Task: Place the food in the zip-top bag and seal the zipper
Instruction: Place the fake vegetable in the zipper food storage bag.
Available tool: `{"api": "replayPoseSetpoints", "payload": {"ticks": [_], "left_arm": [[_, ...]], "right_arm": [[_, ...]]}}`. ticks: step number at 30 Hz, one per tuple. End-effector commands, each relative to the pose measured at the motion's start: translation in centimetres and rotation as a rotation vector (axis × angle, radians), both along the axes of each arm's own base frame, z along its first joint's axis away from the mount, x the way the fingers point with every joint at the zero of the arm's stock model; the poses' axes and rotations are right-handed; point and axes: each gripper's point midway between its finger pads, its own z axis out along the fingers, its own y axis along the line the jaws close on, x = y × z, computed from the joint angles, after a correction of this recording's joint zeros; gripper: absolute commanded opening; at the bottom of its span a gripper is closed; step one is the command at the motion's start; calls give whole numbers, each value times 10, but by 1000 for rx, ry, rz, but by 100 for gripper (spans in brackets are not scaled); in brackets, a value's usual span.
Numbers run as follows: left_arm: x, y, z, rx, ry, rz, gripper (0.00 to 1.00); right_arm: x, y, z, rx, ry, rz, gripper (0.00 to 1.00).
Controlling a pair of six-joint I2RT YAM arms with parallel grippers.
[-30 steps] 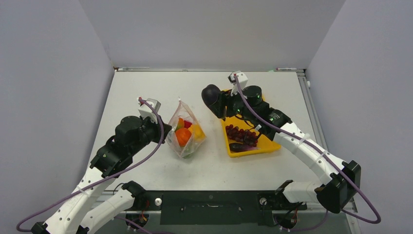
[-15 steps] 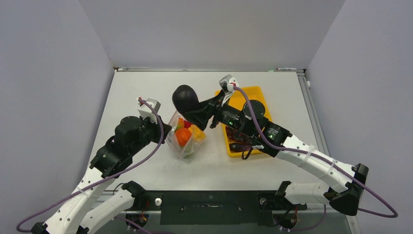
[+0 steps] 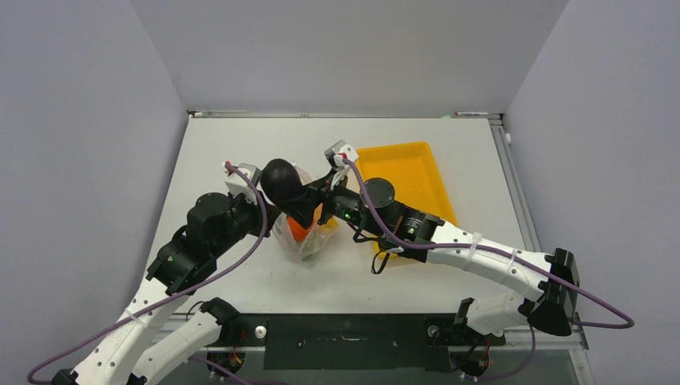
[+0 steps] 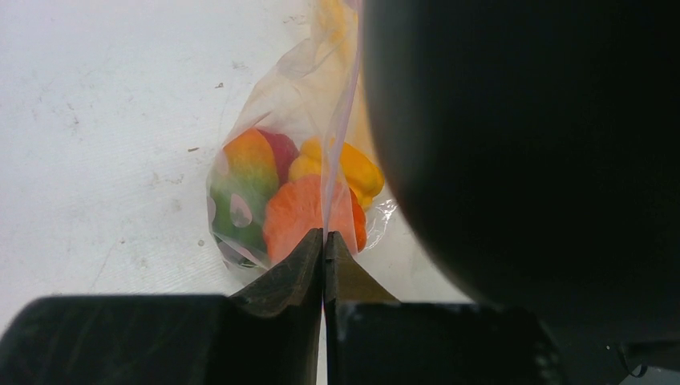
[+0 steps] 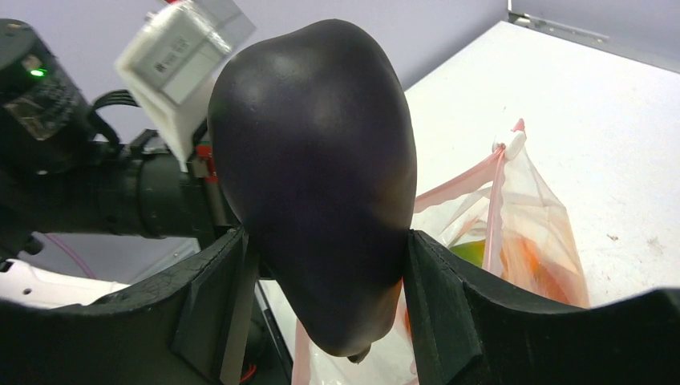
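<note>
"Right wrist view: what has the right gripper [image 5: 325,269] got?"

"The eggplant [image 5: 321,160] — jaws about half spread, pinching it on both sides, narrow end down, just above the bag [image 5: 529,233]."

"And the left gripper [image 4: 324,241]?"

"Clamped fully on the bag's edge, holding it upright on the table [image 3: 240,152]. The zipper [image 5: 461,180] gapes beside the eggplant."

"Inside the bag?"

"A pumpkin [image 4: 297,220], plus green, red and yellow pieces. The tray [image 3: 409,164] sits to the bag's right in the top view — apart from it."
</note>
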Motion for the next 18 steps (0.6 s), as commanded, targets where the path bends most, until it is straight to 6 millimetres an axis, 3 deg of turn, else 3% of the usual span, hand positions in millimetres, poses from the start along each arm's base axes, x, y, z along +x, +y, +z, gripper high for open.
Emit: {"api": "replayPoseSetpoints", "payload": {"ticks": [1, 18], "left_arm": [[1, -3, 13, -35, -41, -7, 0], [2, 0, 15, -42, -49, 5, 0]], "right_arm": [[1, 8, 10, 43, -22, -44, 25], [4, -1, -43, -136, -19, -176, 24]]}}
